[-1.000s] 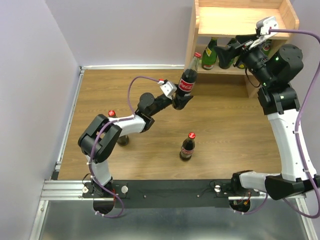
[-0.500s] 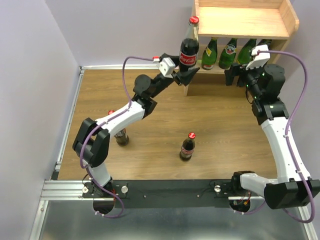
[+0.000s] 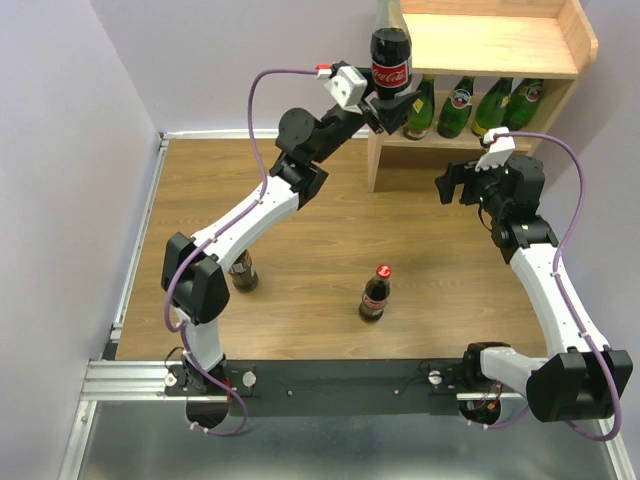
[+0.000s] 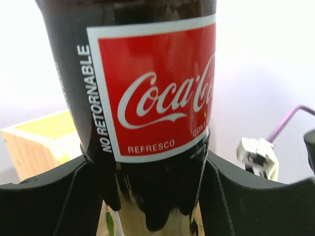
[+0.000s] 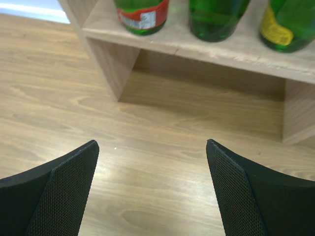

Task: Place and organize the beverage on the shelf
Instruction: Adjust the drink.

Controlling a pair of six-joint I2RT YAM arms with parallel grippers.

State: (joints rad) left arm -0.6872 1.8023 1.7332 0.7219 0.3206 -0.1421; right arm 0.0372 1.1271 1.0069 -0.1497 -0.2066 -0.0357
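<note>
Where the table [image 3: 460,300] lies well in front of the shelf [image 3: 480,45], we see one free cola bottle [image 3: 375,295] standing upright and a second cola bottle [image 3: 241,272] mostly hidden behind the left arm [image 3: 250,215]. Nearer the shelf, the right gripper [image 3: 447,186] hangs with its jaws wide apart and empty. At the shelf's top left corner, the left gripper [image 3: 383,108] clamps a raised cola bottle [image 3: 390,55], its cap cut off by the frame. Four green bottles [image 3: 458,105] stand on the lower tier, their bases hard to make out.

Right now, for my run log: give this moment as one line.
left gripper: shut on cola bottle, aloft near shelf | right gripper: open, empty | green bottles: lower tier
</note>
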